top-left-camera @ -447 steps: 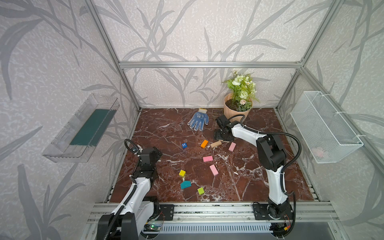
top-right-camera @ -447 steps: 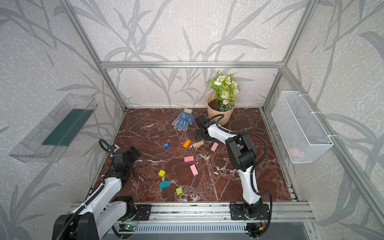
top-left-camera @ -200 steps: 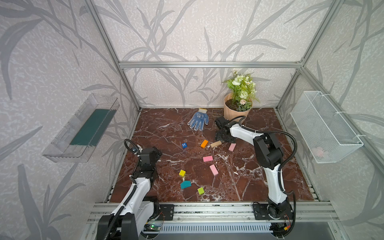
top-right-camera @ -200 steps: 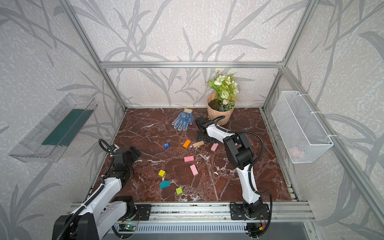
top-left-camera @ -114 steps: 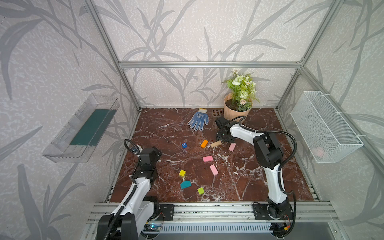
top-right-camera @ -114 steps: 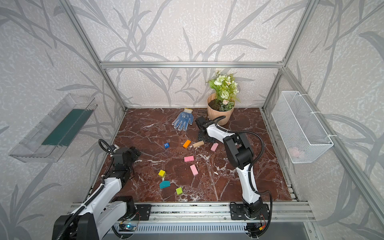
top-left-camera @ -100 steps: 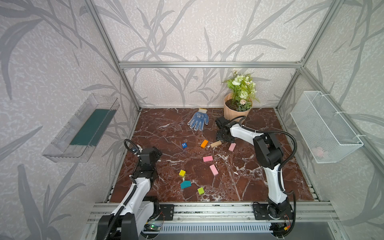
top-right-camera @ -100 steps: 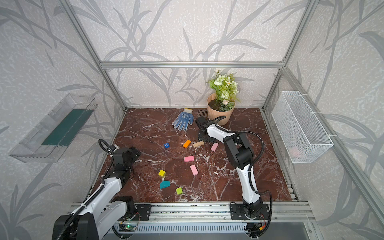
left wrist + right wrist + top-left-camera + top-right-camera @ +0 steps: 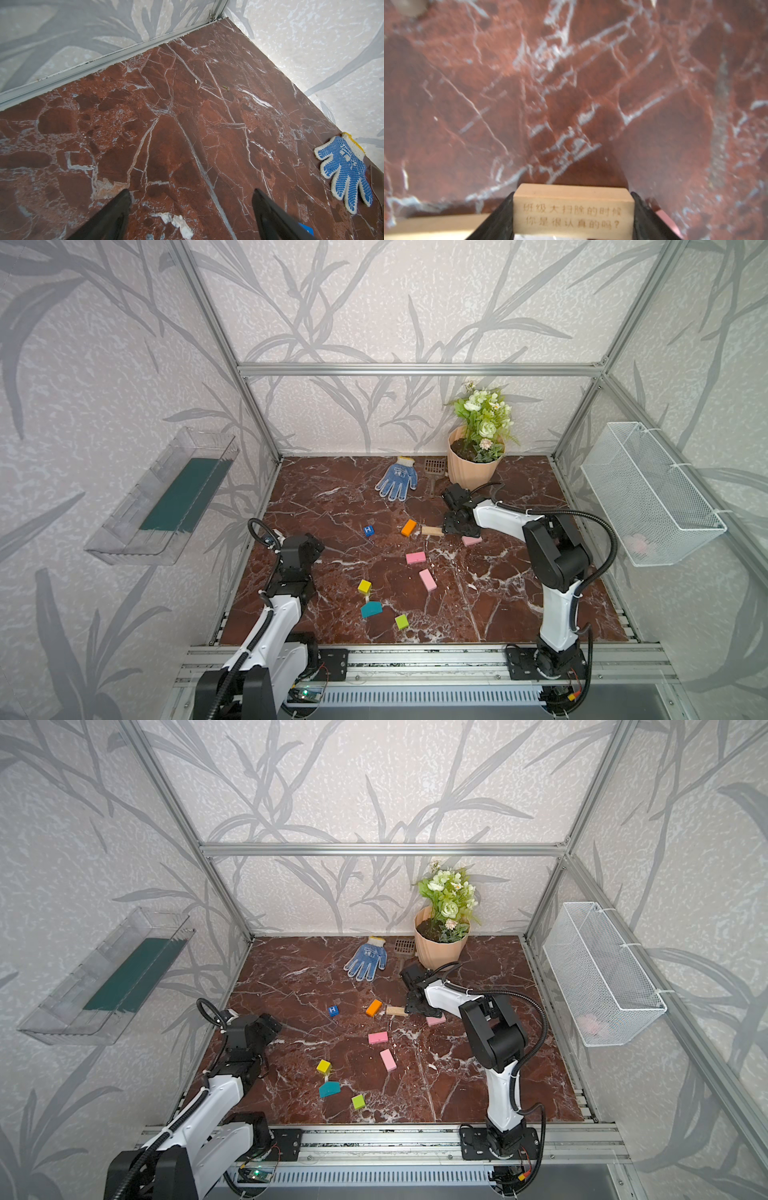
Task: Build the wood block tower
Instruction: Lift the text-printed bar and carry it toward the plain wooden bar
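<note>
Clenching a smooth, engraved tan oblong block is the right gripper; the left gripper gapes.

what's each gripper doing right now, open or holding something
left gripper: open, nothing between its fingers
right gripper: closed on the tan block with printed writing on it
</note>
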`<state>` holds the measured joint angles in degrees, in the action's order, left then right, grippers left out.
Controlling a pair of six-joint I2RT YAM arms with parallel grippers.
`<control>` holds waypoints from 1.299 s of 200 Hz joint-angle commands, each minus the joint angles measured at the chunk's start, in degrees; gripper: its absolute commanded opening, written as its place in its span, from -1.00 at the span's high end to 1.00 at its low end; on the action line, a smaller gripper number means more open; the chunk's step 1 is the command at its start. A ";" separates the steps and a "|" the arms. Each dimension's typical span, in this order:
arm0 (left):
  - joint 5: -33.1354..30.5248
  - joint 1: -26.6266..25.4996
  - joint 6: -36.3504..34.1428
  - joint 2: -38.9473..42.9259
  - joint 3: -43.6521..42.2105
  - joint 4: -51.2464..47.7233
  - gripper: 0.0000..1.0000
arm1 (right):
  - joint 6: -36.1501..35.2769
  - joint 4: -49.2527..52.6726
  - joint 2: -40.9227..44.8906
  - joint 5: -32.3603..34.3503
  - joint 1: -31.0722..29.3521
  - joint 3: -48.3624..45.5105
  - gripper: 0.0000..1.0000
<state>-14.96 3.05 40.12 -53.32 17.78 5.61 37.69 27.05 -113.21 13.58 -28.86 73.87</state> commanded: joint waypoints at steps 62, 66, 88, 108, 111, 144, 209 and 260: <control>-1.47 -0.15 0.99 0.67 0.42 -0.24 -0.85 | 0.54 -6.02 10.66 -3.77 -0.58 -10.72 -0.50; -1.45 -0.13 1.01 0.63 0.41 -0.24 -0.85 | 0.58 -6.11 10.57 -3.90 -0.78 -10.63 -0.50; -1.47 -0.15 1.10 0.50 0.58 -0.24 -0.85 | 0.45 -6.28 9.61 -4.77 -1.87 -9.52 -0.48; -1.64 -0.13 1.10 0.33 0.66 -0.24 -0.85 | 0.52 -6.00 8.61 -5.37 -3.05 -8.31 -0.46; -1.65 -0.13 1.10 0.32 0.66 -0.20 -0.85 | 0.54 -5.92 8.54 -5.33 -3.25 -8.16 -0.46; -1.57 -0.14 1.10 0.14 0.69 -0.24 -0.85 | 0.99 -6.18 8.92 -4.98 -5.80 -7.77 -0.46; -1.58 -0.10 1.10 0.27 0.65 -0.24 -0.85 | 2.22 -6.68 9.48 -2.80 -9.55 -10.19 -0.46; -1.46 -0.15 1.10 0.50 0.58 -0.24 -0.85 | 2.69 -6.21 9.46 0.25 -9.37 -12.29 -0.46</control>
<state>-14.98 3.05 40.14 -53.34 17.78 5.61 39.48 20.51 -104.12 11.16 -38.44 62.63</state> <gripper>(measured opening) 0.925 0.771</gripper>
